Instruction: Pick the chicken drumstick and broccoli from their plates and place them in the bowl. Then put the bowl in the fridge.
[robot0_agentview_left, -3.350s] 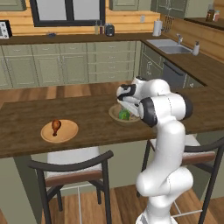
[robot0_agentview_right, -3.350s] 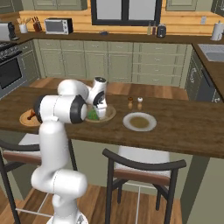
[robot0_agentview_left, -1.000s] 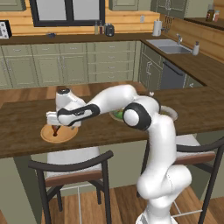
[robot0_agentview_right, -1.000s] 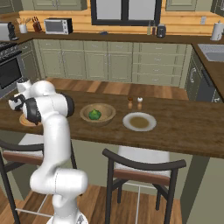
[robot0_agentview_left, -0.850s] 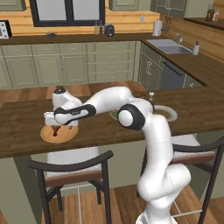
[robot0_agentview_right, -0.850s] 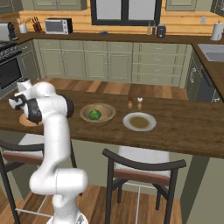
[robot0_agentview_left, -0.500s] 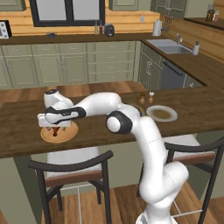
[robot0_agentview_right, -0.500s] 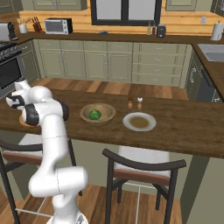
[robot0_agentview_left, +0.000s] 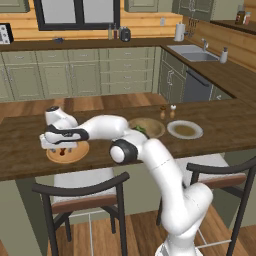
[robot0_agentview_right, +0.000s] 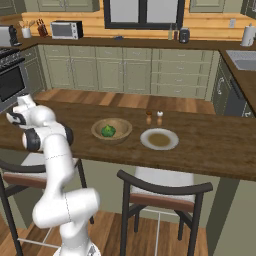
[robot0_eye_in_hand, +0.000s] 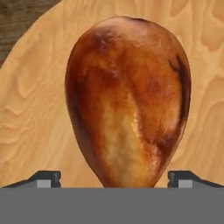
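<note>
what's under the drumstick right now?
The chicken drumstick lies on the tan wooden plate, whose grain shows all round it. The open claw straddles its narrow end. The plate patch directly beneath the meat is covered.

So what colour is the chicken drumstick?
Reddish-brown with a golden streak; the chicken drumstick shows best in the hand view.
</note>
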